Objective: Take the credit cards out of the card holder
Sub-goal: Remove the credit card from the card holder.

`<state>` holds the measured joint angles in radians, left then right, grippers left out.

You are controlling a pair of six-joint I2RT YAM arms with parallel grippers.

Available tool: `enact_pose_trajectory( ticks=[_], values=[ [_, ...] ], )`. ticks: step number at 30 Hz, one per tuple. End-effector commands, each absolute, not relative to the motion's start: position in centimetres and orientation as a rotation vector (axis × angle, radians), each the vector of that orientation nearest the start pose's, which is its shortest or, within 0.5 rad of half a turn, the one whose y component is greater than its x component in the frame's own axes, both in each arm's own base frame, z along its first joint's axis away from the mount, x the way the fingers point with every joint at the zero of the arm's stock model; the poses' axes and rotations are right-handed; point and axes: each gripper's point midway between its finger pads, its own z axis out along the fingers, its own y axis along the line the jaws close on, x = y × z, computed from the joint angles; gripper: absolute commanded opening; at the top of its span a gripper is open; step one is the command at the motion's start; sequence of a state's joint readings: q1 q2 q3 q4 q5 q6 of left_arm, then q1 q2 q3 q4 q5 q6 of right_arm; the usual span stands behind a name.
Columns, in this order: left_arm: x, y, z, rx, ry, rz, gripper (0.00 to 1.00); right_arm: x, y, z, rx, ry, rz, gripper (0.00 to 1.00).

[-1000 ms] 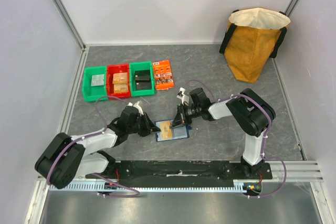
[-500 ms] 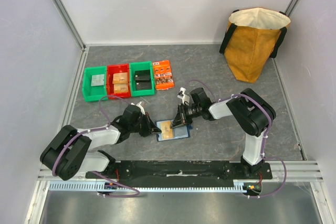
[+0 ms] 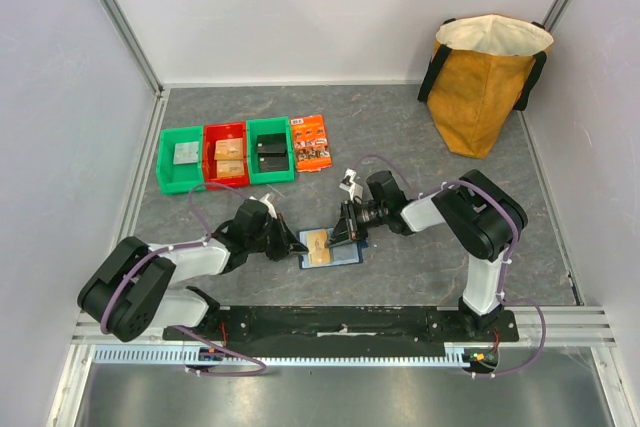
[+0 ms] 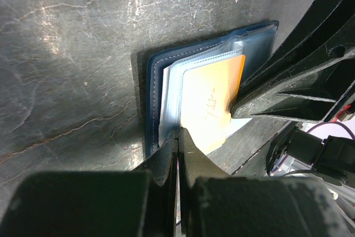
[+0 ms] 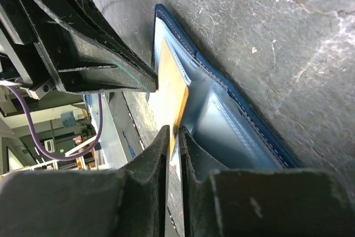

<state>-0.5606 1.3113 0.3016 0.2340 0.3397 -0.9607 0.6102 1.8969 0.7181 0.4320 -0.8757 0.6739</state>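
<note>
The navy card holder lies open on the table between the two arms, its pale blue sleeves up. A tan-gold credit card sticks partly out of a sleeve. My left gripper is shut on the holder's left edge; in the left wrist view its tips pinch the holder next to the card. My right gripper is shut on the card's right edge. In the right wrist view its tips clamp the card above the open holder. No other cards show.
Two green bins and a red bin stand in a row at the back left, with an orange printed packet beside them. A yellow bag stands at the back right.
The left arm has swung slightly and settled at the holder's left edge. The right gripper has shifted a little to the right with the card. The holder stays in place.
</note>
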Motion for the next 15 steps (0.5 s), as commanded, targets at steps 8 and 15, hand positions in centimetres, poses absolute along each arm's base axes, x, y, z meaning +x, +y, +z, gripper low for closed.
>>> enact_pose_trajectory(
  ticks=[8, 15],
  values=[
    [17.75, -20.65, -1.07, -0.399, 2.663, -0.916, 0.02, 20.81, 33.22, 4.83, -0.459, 2.387, 1.709, 0.13],
    [17.77, -20.65, -1.08, -0.403, 2.663, -0.917, 0.02, 20.70, 32.95, 5.12, -0.444, 2.367, 1.737, 0.10]
  ],
)
